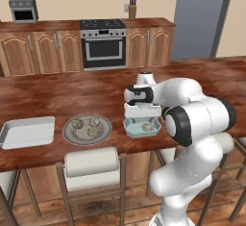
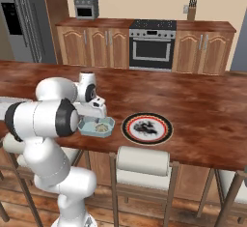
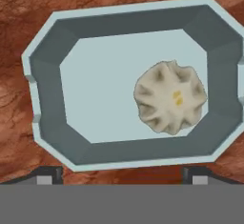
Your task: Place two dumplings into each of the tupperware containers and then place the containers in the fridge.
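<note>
A light blue octagonal tupperware container [image 3: 47,104] sits on the wooden counter with one pale crimped dumpling [image 3: 170,96] inside, toward one end. My gripper [image 3: 121,176] hangs open just above this tub [image 1: 142,128], its dark fingertips [image 3: 47,175] wide apart with nothing between them. Three more dumplings [image 1: 94,131] lie on a round grey plate [image 1: 69,134] left of the tub. The white-grey rectangular container [image 1: 26,131] lies at the counter's left end with nothing in it. From the right base view the gripper [image 2: 96,115] stands over the tub [image 2: 98,127]. The fridge [image 2: 17,21] stands at the far left there.
A round plate with a dark striped rim [image 2: 146,127] lies right of the blue tub. Stools [image 1: 91,165] stand along the counter's near edge. An oven [image 1: 102,47] and wooden cabinets line the back wall. The fridge [image 1: 198,18] is beyond the counter's left end.
</note>
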### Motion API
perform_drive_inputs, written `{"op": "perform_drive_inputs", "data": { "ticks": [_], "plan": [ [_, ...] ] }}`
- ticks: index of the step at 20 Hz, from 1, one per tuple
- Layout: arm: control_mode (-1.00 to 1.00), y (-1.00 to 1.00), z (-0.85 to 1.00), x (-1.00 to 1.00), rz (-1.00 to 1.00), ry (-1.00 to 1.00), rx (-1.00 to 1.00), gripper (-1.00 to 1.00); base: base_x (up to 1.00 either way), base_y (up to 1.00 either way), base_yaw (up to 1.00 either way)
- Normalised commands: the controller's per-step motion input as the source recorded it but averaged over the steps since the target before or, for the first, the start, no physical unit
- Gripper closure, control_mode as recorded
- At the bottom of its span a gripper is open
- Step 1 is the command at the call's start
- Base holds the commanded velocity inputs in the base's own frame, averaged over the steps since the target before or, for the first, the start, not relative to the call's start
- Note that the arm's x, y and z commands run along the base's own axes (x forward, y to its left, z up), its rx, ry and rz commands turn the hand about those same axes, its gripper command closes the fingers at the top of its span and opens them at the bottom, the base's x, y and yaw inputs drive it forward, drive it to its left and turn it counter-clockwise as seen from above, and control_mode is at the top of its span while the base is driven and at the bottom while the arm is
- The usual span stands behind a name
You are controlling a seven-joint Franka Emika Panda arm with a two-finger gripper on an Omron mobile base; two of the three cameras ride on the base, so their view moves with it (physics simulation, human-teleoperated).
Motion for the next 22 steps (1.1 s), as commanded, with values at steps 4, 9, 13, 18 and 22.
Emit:
{"op": "perform_drive_inputs", "data": {
  "ticks": [4, 9, 13, 18, 22],
  "plan": [
    [-1.00, 1.00, 0.37, -0.11, 0.00, 0.00, 0.00, -1.00, 0.00, 0.00, 0.00],
    [-1.00, 0.97, 0.09, 0.00, 0.00, 0.00, 0.00, -1.00, 0.00, 0.00, 0.00],
    [-1.00, 0.92, -0.02, 0.00, 0.01, 0.01, -0.01, -1.00, 0.00, 0.00, 0.00],
    [-1.00, 0.69, 0.00, 0.00, 0.00, 0.00, 0.00, -1.00, 0.00, 0.00, 0.00],
    [-1.00, 0.31, -0.18, 0.01, 0.00, 0.00, 0.00, -1.00, 0.00, 0.00, 0.00]
  ]
}}
